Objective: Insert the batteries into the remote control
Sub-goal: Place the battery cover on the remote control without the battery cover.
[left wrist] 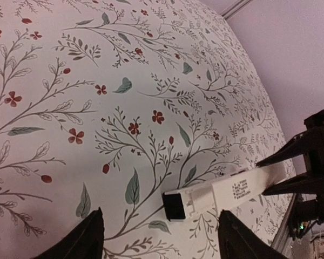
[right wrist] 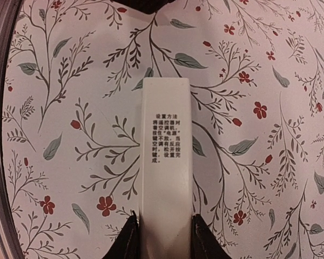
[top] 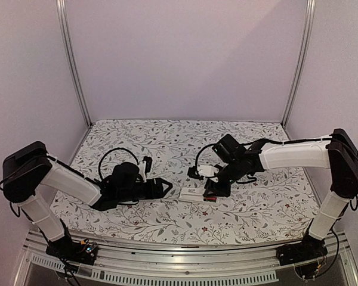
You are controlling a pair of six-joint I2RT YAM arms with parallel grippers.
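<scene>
The white remote control (top: 193, 194) lies on the flowered cloth between the two arms. My right gripper (right wrist: 166, 241) is shut on one end of it, a finger on each long side, and the printed label (right wrist: 166, 138) faces up. The remote's other end carries a black patch (left wrist: 174, 206), which points toward my left gripper (left wrist: 161, 244). That gripper is open with nothing between its fingers, the black end just ahead of the tips. A small red piece (top: 210, 199) in the remote under the right gripper looks like a battery. It is too small to be sure.
The flowered cloth (top: 167, 140) covers the table out to the white back and side walls. A metal rail (top: 185, 250) runs along the near edge by the arm bases. Black cables (top: 110, 156) loop over the cloth behind each wrist.
</scene>
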